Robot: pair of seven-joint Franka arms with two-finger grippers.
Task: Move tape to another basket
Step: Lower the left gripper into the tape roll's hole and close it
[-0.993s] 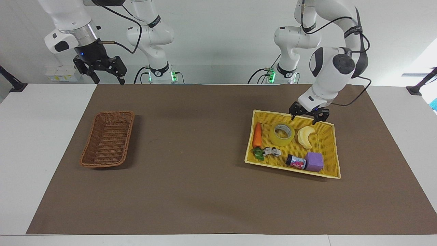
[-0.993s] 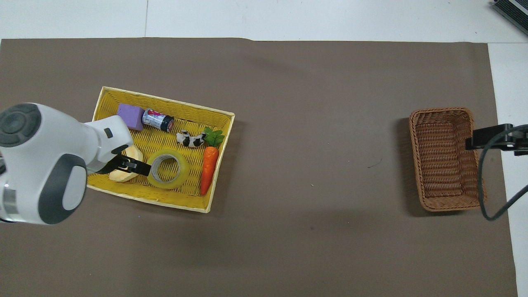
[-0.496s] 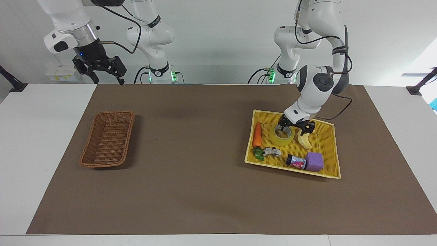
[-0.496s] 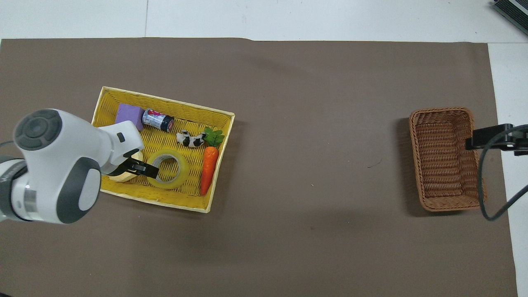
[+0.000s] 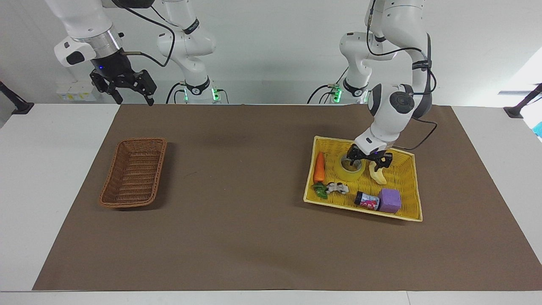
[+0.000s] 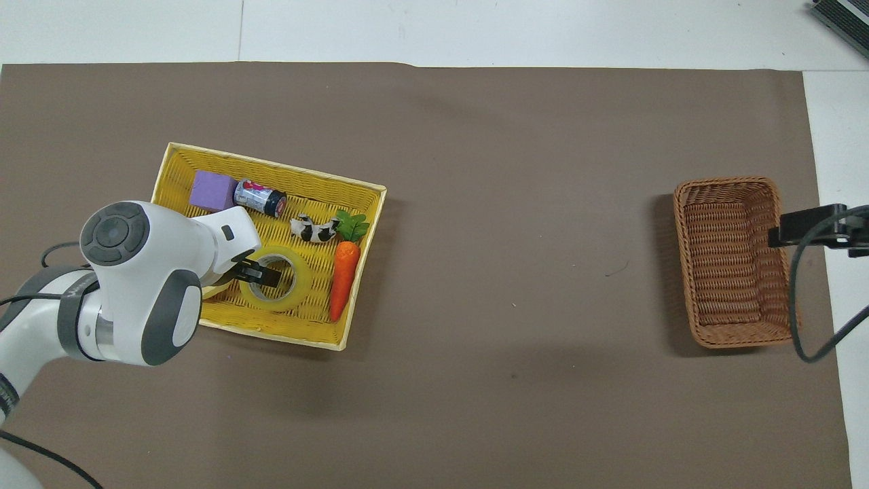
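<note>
Inside yellow basket [image 5: 404,214]: tape [image 5: 349,170], banana [image 5: 378,175], carrot [image 5: 319,167].

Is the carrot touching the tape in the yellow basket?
Apart. The overhead view shows a strip of bare yellow weave between the carrot and the tape; the facing view shows the same gap.

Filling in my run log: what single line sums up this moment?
left gripper: open over yellow translucent tape roll | tape: in flat yellow woven basket | right gripper: open, waiting | brown wicker basket: no tape
</note>
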